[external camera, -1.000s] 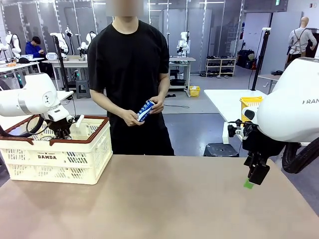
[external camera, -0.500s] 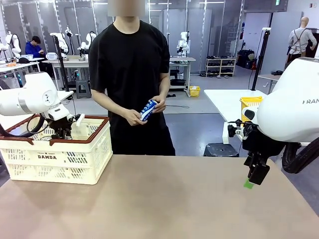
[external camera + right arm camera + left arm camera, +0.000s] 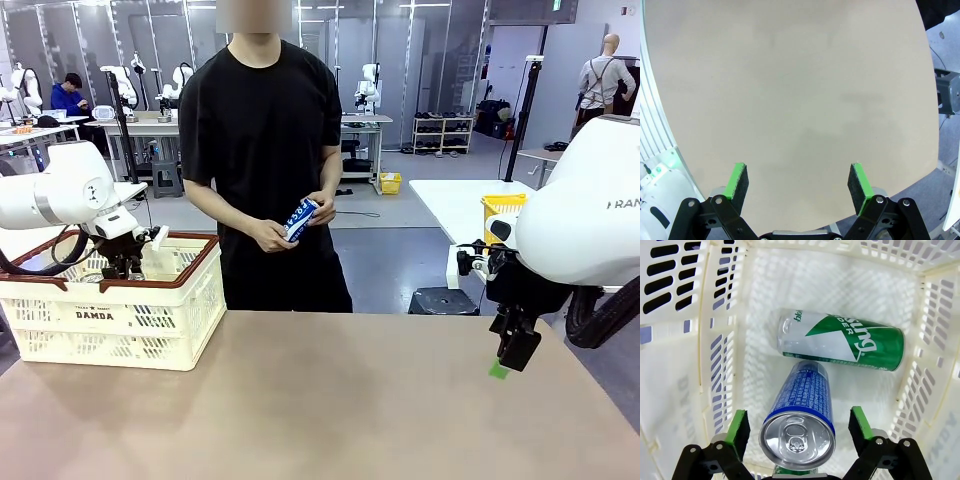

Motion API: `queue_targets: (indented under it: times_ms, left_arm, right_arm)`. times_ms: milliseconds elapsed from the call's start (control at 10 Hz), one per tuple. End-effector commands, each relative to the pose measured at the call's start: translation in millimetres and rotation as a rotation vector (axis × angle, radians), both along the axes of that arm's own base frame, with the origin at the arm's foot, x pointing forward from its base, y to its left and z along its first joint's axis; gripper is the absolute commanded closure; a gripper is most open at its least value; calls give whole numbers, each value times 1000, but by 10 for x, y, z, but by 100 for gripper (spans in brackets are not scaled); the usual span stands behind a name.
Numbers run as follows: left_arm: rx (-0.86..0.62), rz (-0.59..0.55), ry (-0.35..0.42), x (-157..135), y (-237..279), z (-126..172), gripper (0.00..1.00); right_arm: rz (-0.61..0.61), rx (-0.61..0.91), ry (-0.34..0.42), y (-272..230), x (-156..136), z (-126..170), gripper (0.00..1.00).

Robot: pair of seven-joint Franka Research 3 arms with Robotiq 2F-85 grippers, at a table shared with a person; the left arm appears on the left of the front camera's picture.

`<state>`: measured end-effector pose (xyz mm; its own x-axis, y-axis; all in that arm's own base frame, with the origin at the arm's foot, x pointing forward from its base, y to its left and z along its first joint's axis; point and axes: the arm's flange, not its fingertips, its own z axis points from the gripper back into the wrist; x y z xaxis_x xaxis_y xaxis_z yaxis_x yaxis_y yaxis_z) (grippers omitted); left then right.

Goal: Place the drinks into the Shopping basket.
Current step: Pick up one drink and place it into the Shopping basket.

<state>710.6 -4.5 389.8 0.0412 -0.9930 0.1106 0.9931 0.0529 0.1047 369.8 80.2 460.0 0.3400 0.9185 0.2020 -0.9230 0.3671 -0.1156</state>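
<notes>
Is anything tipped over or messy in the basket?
Nothing is spilled or dented. In the Shopping basket, one green can lies on its side, and the blue can is beside it, top up, between the open left gripper pads.

Two blue cans [image 3: 799, 420] [image 3: 299, 218] — two green cans [image 3: 840, 340] — one basket [image 3: 115, 318]

three cans [image 3: 805, 410] in shopping basket [image 3: 120, 315] at table's [image 3: 330, 400] left, fourth in person's hands [image 3: 290, 228]
</notes>
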Motion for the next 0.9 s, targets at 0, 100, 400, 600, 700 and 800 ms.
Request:
queue_targets:
  times_ms: [0,100,400,600,700,800]
  left_arm:
    - [0,-1,-5,11,-1,-18,0]
    - [0,-1,-5,11,-1,-18,0]
    - [0,-1,-5,11,-1,-18,0]
    - [0,0,1,0,-1,-4,0]
    - [22,-21,-37,-54,-57,175,0]
    - [37,-40,-67,-134,-123,350,0]
  right_arm:
    - [-2,-9,1,3,1,8,0]
    - [-2,-9,1,3,1,8,0]
    - [-2,-9,1,3,1,8,0]
    - [-2,-9,1,3,1,8,0]
    - [-2,-9,1,3,1,8,0]
    - [-2,-9,1,3,1,8,0]
